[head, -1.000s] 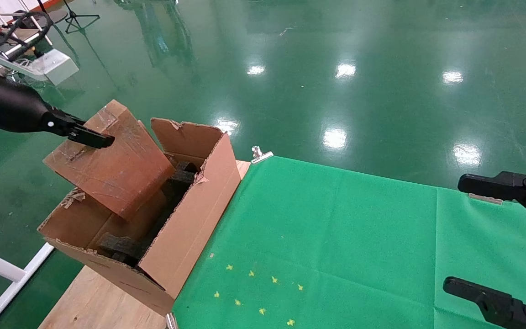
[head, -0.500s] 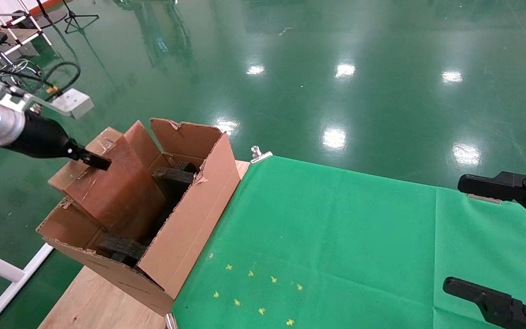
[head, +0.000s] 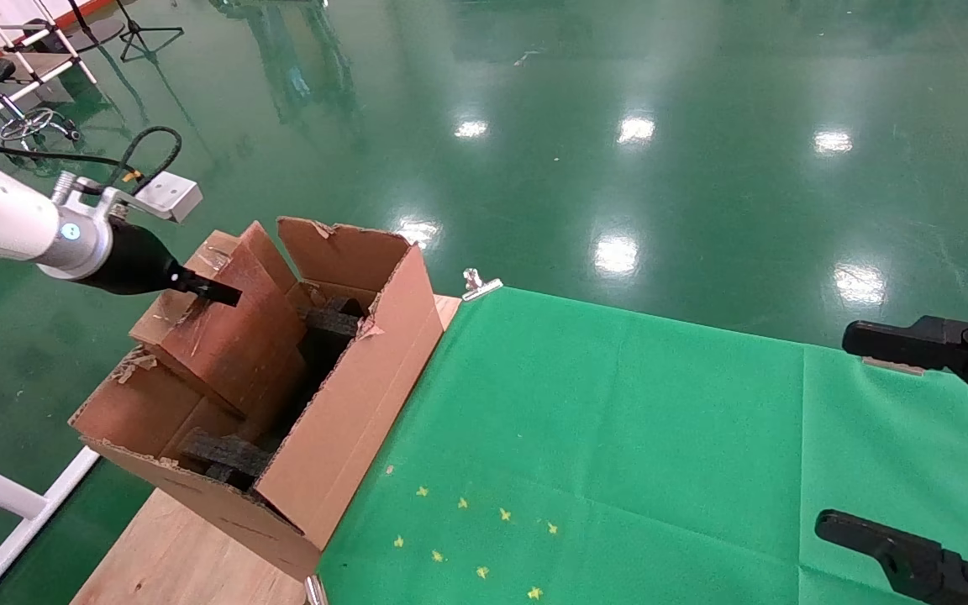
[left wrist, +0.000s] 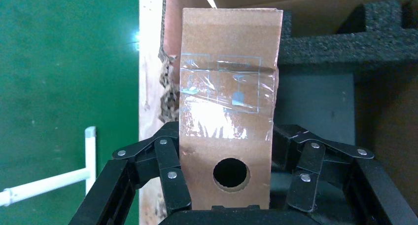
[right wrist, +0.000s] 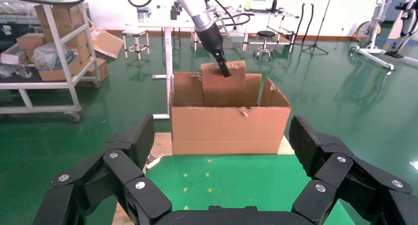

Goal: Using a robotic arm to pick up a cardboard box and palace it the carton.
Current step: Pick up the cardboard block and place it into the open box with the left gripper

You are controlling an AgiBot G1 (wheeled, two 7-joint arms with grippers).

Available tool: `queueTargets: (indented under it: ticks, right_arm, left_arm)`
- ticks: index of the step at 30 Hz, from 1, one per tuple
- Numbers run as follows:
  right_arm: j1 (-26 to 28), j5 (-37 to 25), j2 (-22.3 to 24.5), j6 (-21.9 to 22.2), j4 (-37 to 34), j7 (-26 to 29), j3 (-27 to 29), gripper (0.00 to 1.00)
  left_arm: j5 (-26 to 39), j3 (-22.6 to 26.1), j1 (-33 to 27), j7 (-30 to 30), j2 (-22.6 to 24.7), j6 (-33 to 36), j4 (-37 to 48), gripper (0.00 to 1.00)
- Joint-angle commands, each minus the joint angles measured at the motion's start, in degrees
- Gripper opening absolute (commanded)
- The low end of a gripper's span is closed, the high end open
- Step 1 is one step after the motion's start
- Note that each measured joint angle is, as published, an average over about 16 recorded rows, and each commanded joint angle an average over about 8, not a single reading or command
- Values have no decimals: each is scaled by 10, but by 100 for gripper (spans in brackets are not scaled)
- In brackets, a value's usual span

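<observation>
From where I stand the job looks most of the way done; the robotic arm [head: 5, 227], the robot's left one, reaches in from the side with its left gripper [left wrist: 226, 185] clamped on the cardboard box [head: 228, 332], one set of black fingers [left wrist: 170, 173] pressed to each long edge of the narrow taped slab, the round black hole in its face sitting just above the gripper body in the wrist view; the box hangs tilted, its lower end already down between the walls of the carton [head: 349, 412], its upper end standing proud of the ragged flaps; beneath and beside it lie the dark foam pieces [head: 228, 454], and I cannot tell whether the box rests on them yet or is carried wholly by the grip; so the pick is done and the carry is done, and what is left, as I judge it, is to lower the slab the rest of the way, let it settle against the foam or the carton floor, part the fingers and draw the arm clear without snagging a torn flap; the right gripper [right wrist: 219, 185] hangs idle over the green cloth [head: 618, 437] well apart from the carton, its fingers spread wide and holding nothing.
</observation>
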Motion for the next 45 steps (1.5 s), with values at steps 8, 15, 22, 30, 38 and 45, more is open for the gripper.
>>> queueTargets:
  ticks: [8,15,22,30,38,45]
  right_arm:
    - [0,0,0,0,0,0,0,100]
    - [0,0,0,0,0,0,0,100]
    - [0,0,0,0,0,0,0,100]
    - [0,0,0,0,0,0,0,100]
    - [0,0,0,0,0,0,0,100]
    - [0,0,0,0,0,0,0,100]
  left_arm:
    - [4,3,44,-19,15,-75,2,0]
    - [6,4,77,-22,22,-87,5,0]
    - [5,3,104,-27,26,-89,7,0]
    - [4,2,136,-29,31,-98,5,18]
    - [2,2,151,-29,35,-108,2,100]
    - [3,2,148,-29,35,-105,2,100]
